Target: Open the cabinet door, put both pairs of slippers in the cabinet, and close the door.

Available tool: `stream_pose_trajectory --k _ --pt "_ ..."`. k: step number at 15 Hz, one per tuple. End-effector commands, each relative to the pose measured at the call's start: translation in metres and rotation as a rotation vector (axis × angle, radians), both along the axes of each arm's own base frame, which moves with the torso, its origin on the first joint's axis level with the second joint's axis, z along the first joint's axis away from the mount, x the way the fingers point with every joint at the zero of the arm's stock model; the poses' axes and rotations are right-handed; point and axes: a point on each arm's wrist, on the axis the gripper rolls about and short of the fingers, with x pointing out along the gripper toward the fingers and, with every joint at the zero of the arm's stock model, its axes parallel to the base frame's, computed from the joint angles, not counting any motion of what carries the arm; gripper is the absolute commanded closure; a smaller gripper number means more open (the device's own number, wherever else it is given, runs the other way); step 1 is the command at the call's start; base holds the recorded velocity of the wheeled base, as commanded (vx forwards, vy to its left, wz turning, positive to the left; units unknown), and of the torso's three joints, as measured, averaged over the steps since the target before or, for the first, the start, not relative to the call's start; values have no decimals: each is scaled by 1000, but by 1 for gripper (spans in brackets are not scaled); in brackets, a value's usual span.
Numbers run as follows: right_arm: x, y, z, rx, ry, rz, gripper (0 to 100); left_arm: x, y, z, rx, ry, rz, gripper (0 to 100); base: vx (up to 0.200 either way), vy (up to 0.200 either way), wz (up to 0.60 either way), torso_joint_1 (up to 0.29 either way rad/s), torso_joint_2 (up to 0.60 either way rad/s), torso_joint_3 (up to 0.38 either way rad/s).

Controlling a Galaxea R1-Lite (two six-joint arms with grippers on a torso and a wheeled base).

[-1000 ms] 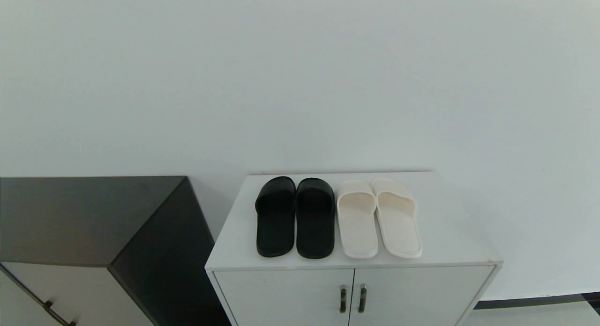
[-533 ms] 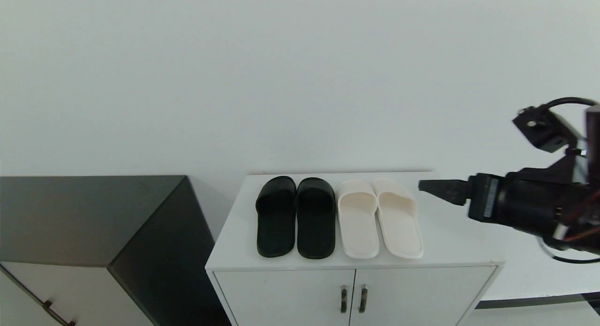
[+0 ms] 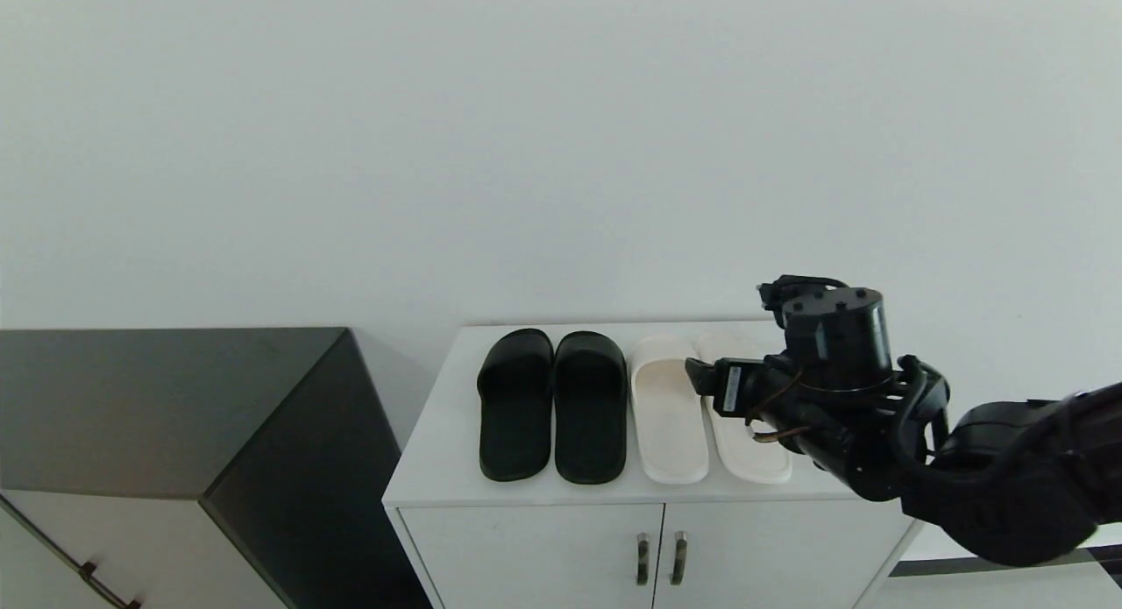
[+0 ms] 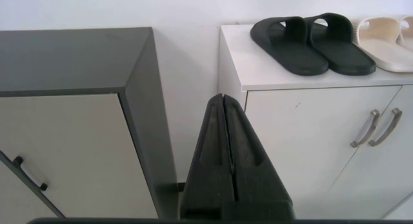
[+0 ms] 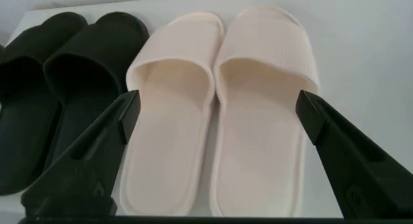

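Note:
A pair of black slippers (image 3: 552, 407) and a pair of cream slippers (image 3: 668, 412) lie side by side on top of the white cabinet (image 3: 438, 456). Both of its doors are closed, with two handles (image 3: 659, 558) at the middle seam. My right gripper (image 3: 701, 377) hovers open just above the cream slippers (image 5: 213, 133), one finger to each side of the pair. The black slippers (image 5: 58, 75) lie beside them. My left gripper (image 4: 222, 104) is shut on nothing, low in front of the gap between the two cabinets, with the black slippers (image 4: 310, 40) farther off.
A dark cabinet (image 3: 175, 399) with a light front and a bar handle (image 3: 105, 583) stands to the left of the white cabinet, with a gap between them. A plain white wall runs behind both. To the right of the white cabinet there is bare floor (image 3: 999, 587).
My right arm came into the head view from the right and swung left over the cabinet top, ending above the cream slippers. The slippers and the doors have not moved.

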Motion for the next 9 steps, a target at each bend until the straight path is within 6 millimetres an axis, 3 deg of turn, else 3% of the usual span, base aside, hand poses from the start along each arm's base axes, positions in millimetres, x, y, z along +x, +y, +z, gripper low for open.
stream_pose_trajectory --k 1,6,9 --pt "20 11 -29 -46 42 -25 0 0 0 0 -2 0 1 100 0 0 0 0 0 0" --pt "47 20 -62 -64 -11 -35 0 0 0 0 -13 0 1 100 0 0 0 0 0 0" --pt "58 22 -67 -73 -24 -43 0 0 0 0 -13 0 1 100 0 0 0 0 0 0"
